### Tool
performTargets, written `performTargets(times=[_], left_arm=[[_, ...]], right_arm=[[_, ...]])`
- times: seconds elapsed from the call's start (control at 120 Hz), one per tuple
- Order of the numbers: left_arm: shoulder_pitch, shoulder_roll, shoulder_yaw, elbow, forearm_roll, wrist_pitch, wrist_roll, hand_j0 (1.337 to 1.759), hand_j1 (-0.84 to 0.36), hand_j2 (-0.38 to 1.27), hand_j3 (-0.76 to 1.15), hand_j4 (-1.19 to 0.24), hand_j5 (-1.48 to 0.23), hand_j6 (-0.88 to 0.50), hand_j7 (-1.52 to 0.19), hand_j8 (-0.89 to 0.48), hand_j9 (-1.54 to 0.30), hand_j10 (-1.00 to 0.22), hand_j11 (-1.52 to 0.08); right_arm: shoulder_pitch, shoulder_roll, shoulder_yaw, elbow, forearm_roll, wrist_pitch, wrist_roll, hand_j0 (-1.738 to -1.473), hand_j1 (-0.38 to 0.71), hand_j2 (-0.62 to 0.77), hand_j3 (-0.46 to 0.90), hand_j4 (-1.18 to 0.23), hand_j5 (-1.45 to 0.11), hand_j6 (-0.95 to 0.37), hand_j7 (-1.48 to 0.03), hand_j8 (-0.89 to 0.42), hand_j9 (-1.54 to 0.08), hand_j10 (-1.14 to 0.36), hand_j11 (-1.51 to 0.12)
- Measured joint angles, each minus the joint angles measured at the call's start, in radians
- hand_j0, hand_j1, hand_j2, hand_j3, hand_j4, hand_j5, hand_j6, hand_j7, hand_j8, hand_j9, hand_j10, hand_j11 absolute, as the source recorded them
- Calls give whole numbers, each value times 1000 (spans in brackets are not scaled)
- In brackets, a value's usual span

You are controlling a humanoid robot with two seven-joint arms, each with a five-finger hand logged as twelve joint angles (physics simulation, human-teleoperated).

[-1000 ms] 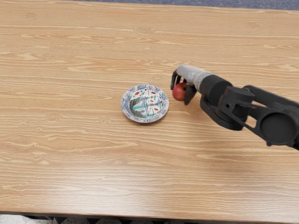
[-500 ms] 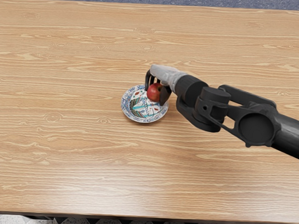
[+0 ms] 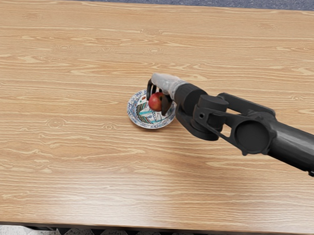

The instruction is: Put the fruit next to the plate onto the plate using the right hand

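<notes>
Shifted left over the plate (image 3: 139,115), the right hand (image 3: 159,94) (fingers curled) grips the red fruit (image 3: 155,101).

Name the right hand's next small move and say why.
Probably lower slightly, then open the fingers: the right hand grips the round red fruit over the blue-and-white patterned ceramic plate, and I cannot tell whether it touches the plate.

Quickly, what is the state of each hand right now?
Right hand: closed on the red fruit, over the plate.
Left hand: not in view.
</notes>
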Motion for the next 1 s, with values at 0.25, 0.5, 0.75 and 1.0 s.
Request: performTargets(times=[0.25,0.5,0.75,1.0], left_arm=[[0,0,0,0,0,0,0,1658,349,0,0,0,0,0,0,0,0,0,0],[0,0,0,0,0,0,0,1658,349,0,0,0,0,0,0,0,0,0,0],[0,0,0,0,0,0,0,1658,349,0,0,0,0,0,0,0,0,0,0],[0,0,0,0,0,0,0,1658,349,0,0,0,0,0,0,0,0,0,0]], right_arm=[[-2,3,9,11,2,4,0,-1656,119,47,0,-501,-672,-404,-658,-411,-679,-495,-681],[-1,-4,14,15,15,8,0,-1658,57,-30,0,-372,-489,-344,-485,-346,-491,-370,-492],[11,-119,123,66,223,170,0,-1658,-3,-46,0,-300,-390,-292,-389,-292,-391,-299,-391],[6,-358,259,137,522,470,0,-1658,-76,-41,0,-232,-301,-230,-300,-230,-301,-232,-301]])
